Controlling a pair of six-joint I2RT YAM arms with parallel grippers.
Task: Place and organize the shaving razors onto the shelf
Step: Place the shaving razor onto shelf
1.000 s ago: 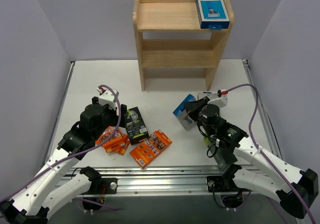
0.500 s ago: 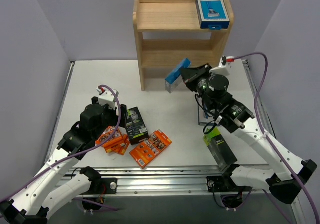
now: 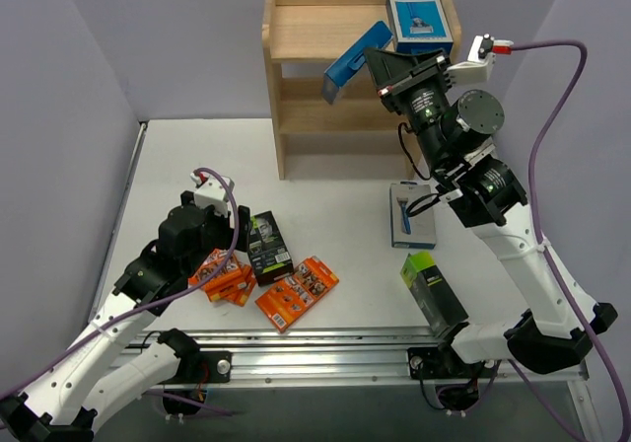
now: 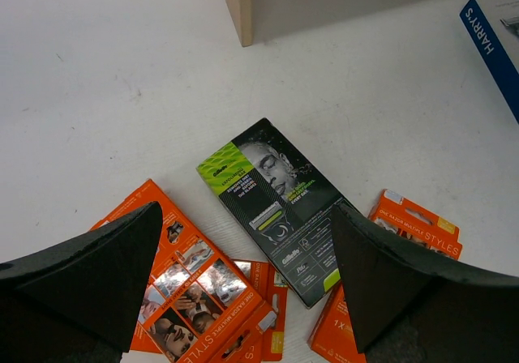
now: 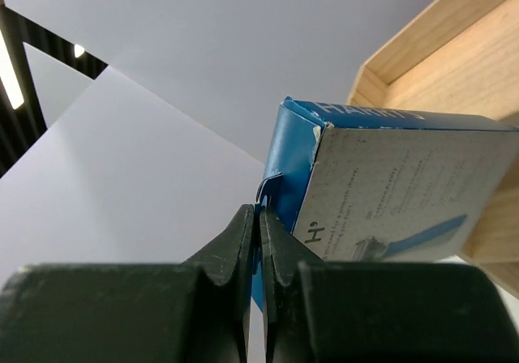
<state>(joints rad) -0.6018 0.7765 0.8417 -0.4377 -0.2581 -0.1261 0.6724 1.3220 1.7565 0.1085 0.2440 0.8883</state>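
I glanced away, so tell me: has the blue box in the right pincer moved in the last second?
Yes. The right pincer carried the blue box from near the table up to the shelf's top tier.

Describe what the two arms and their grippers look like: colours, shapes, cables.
The left arm and the right arm both have white link shells, black rounded joints and a purple cable looping alongside. The left gripper has broad matte black wedge-shaped fingers; the right gripper has black fingers tapering to thin tips. A red-tipped plug sits at the right wrist.
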